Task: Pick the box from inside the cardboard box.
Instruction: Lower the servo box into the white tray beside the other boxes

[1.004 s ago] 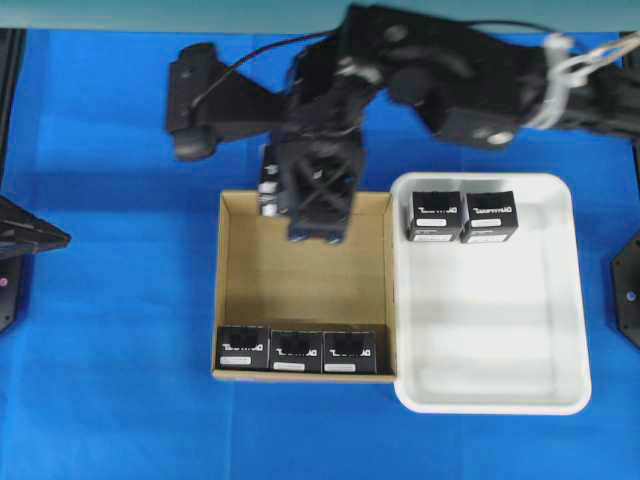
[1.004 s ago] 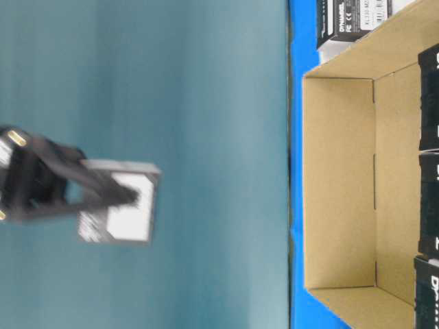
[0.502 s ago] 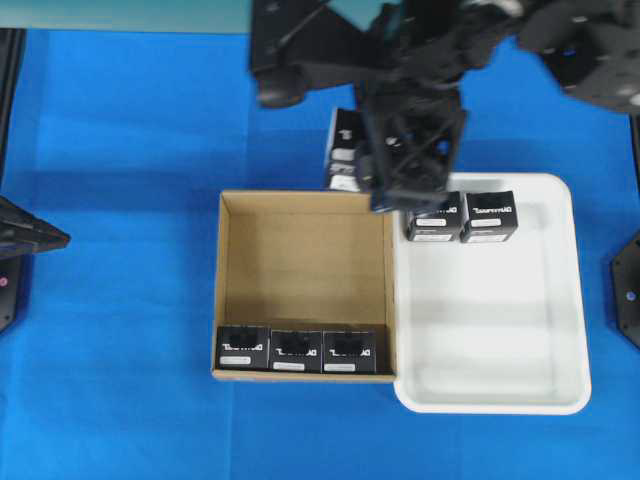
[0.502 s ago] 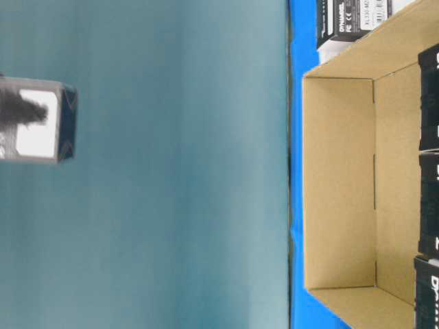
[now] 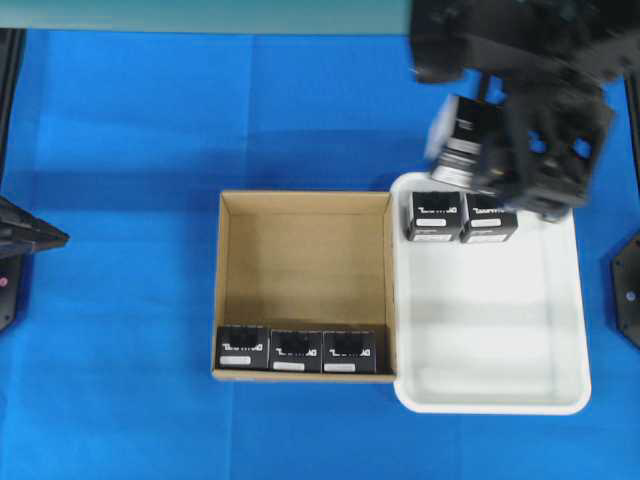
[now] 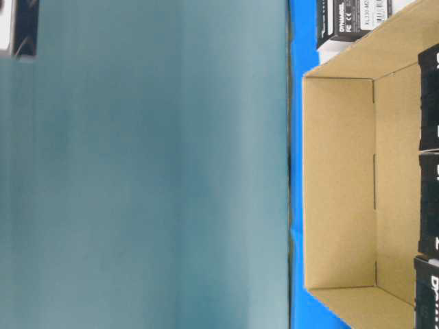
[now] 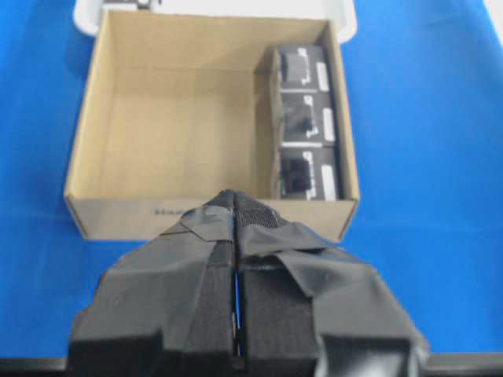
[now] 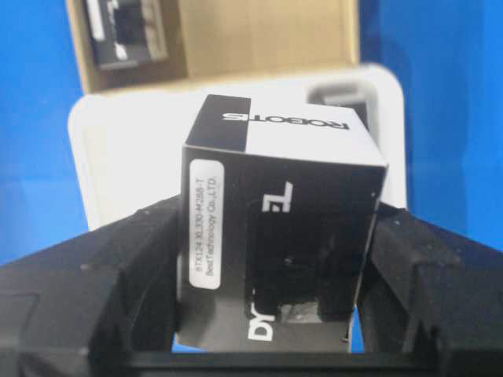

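My right gripper (image 8: 277,271) is shut on a black box (image 8: 283,236) with white lettering and a small white label. In the overhead view that box (image 5: 461,136) hangs above the far left corner of the white tray (image 5: 490,330). The brown cardboard box (image 5: 300,270) lies left of the tray. Three more black boxes (image 5: 296,351) line its near wall. My left gripper (image 7: 235,206) is shut and empty, hovering well to the left of the cardboard box (image 7: 181,133), whose black boxes (image 7: 302,122) stand in a row along its right wall.
Two black boxes (image 5: 461,216) stand side by side at the far end of the tray. Blue cloth (image 5: 110,330) covers the table all around. In the table-level view the carton (image 6: 343,185) fills the right side, and the held box (image 6: 17,27) shows at the top left corner.
My right arm has carried the held box from over the cardboard box's far wall rightwards to above the tray's far left corner. The left gripper has not visibly moved.
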`<state>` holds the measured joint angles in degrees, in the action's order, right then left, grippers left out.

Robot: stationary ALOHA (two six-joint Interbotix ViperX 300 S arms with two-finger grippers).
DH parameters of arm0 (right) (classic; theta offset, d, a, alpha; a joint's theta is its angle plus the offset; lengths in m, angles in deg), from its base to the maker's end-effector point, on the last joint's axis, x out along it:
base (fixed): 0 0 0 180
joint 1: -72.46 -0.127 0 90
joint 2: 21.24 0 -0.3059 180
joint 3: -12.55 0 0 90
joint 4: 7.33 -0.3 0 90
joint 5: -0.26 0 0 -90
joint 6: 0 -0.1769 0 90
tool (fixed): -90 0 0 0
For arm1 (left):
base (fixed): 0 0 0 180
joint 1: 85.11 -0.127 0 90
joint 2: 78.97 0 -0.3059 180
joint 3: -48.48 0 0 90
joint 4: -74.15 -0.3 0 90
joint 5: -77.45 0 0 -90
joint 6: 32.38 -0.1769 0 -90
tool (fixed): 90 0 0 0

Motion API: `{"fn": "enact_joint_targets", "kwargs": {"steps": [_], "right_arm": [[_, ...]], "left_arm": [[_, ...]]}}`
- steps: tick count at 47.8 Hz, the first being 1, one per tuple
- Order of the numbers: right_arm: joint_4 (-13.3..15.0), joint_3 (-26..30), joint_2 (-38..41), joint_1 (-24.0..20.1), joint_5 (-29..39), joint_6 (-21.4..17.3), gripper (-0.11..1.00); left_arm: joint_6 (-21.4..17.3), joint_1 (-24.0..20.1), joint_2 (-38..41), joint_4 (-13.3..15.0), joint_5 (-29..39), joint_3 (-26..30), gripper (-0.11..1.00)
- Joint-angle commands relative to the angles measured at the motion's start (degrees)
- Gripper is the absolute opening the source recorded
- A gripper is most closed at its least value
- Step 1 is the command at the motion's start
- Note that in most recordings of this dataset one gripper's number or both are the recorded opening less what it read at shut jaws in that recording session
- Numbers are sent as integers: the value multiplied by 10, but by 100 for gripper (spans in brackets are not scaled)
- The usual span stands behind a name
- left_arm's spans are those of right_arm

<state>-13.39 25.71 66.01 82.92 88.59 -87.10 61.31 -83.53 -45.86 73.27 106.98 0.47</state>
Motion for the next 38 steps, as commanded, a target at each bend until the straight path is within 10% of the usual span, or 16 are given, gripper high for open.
{"fn": "enact_joint_targets", "kwargs": {"steps": [1,15,38], "right_arm": [[2,-55,-28,-4,-19,-4,62],[-1,-272,-60,-56,-182,-4,62],[0,-403,-17,-83,-364,14,62]], "left_arm": [[1,0,4,-1,-5,18,-5],[15,-1,5,-1,-5,17,-5],[21,0,7,-2,-5,17,-5]]}}
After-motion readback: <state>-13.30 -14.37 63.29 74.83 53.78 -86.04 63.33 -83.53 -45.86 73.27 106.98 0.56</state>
